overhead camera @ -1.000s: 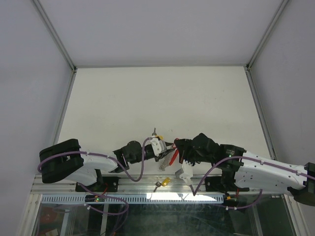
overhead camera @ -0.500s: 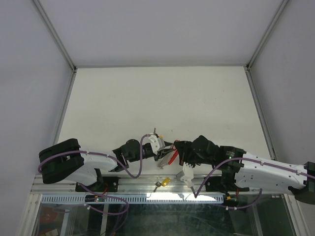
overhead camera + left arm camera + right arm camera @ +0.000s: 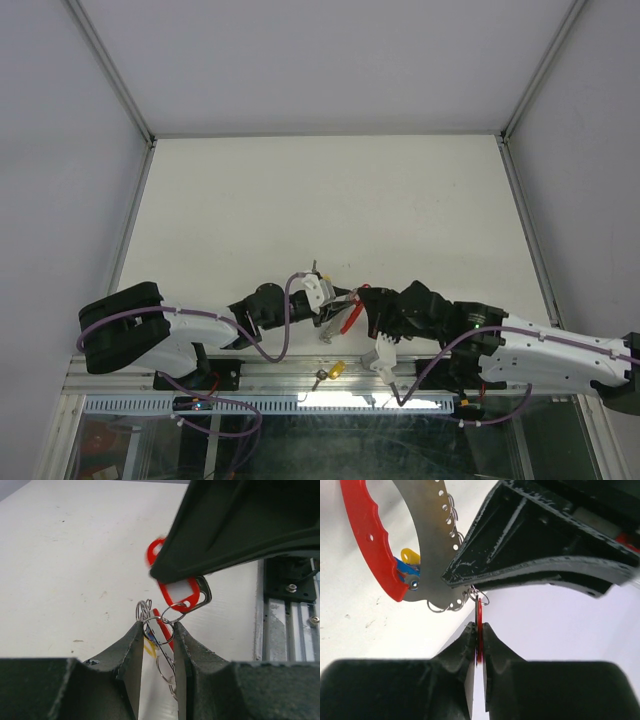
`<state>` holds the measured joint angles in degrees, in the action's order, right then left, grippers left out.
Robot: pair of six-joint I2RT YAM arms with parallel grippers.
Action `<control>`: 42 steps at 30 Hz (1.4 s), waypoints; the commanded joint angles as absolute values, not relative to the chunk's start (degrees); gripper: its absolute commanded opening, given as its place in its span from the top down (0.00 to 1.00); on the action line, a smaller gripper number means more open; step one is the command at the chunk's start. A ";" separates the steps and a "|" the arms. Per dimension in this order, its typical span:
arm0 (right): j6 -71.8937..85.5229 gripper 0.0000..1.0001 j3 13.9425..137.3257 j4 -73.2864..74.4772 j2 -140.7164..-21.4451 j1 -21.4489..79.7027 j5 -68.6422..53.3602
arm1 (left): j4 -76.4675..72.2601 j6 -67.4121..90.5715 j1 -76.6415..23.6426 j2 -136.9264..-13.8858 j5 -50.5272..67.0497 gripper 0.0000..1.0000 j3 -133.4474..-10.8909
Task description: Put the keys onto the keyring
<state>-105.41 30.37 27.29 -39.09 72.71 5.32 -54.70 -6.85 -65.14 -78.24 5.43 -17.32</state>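
Note:
The keyring, a curved red band (image 3: 364,540) on a silver plate (image 3: 427,545) edged with small rings, hangs between the two arms near the table's front edge. My left gripper (image 3: 156,630) is shut on it, one ring (image 3: 159,628) pressed between its fingers. A yellow tag (image 3: 410,556) and a blue tag (image 3: 406,570) hang on the keyring. My right gripper (image 3: 478,632) is shut on a red-tagged key (image 3: 177,593), the tag edge-on between its fingers and its small ring up against the keyring's rings. In the top view the grippers meet at the keyring (image 3: 350,318).
A loose yellow-tagged key (image 3: 332,371) lies on the metal rail (image 3: 280,378) at the table's front edge, just below the grippers. The white table (image 3: 330,200) stretches away behind them, with grey walls on three sides.
The left wrist has turned a little and the right arm has drawn slightly back to the right. Both grips look unchanged.

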 commanded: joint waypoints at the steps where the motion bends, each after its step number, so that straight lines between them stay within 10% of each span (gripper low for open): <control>1: -99.27 0.87 31.24 28.37 -32.55 73.56 7.93 | -54.32 -9.04 -63.90 -75.97 -3.25 1.00 -16.94; 11: -81.84 0.68 31.29 33.53 -30.59 73.59 9.21 | -46.56 -20.76 -63.90 -73.52 -13.67 1.00 -20.90; 23: -6.30 0.64 43.01 15.87 -42.54 73.15 24.34 | -49.22 -35.20 -63.90 -62.01 -10.97 1.00 -17.25; 35: 19.91 0.59 48.25 10.57 -51.66 47.42 -21.47 | -48.99 -37.64 -63.90 -56.21 -7.57 1.00 -16.00; 42: 23.22 0.56 46.26 5.94 -53.28 45.47 -26.21 | -49.10 -37.34 -63.89 -56.98 -8.10 1.00 -16.89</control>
